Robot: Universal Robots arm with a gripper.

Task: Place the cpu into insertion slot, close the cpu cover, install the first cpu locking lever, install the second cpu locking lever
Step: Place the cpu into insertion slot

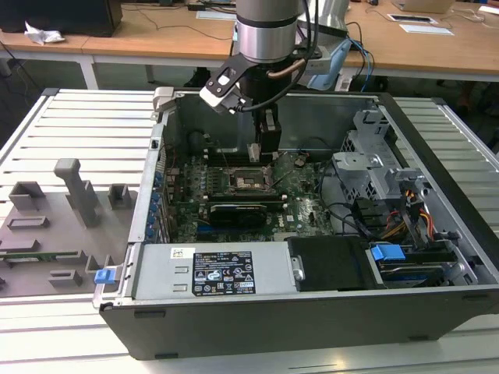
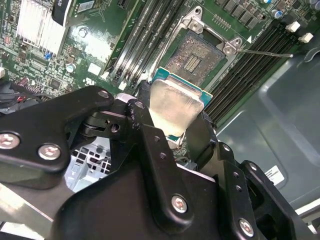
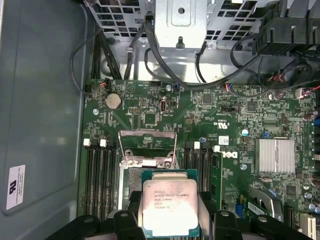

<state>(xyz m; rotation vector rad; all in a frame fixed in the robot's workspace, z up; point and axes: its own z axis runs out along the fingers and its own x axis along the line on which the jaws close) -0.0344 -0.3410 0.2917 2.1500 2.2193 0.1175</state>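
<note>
Sitting on slatted metal bench (image 1: 86, 125): open computer case (image 1: 257, 319), wooden desks (image 1: 156, 35) behind | hand (image 2: 172, 117) gripping cpu (image 2: 176, 105) by its edges | cpu held over insertion slot (image 2: 195, 57), not seated | cpu cover (image 3: 148, 161) raised

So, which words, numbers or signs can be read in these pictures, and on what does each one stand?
On the cpu: printed lines on its metal top, too small to quote surely.
On the white sticker, on the case wall: blurred.
On the black label, on the grey metal box: too small.
On the motherboard: markings too small.
</note>
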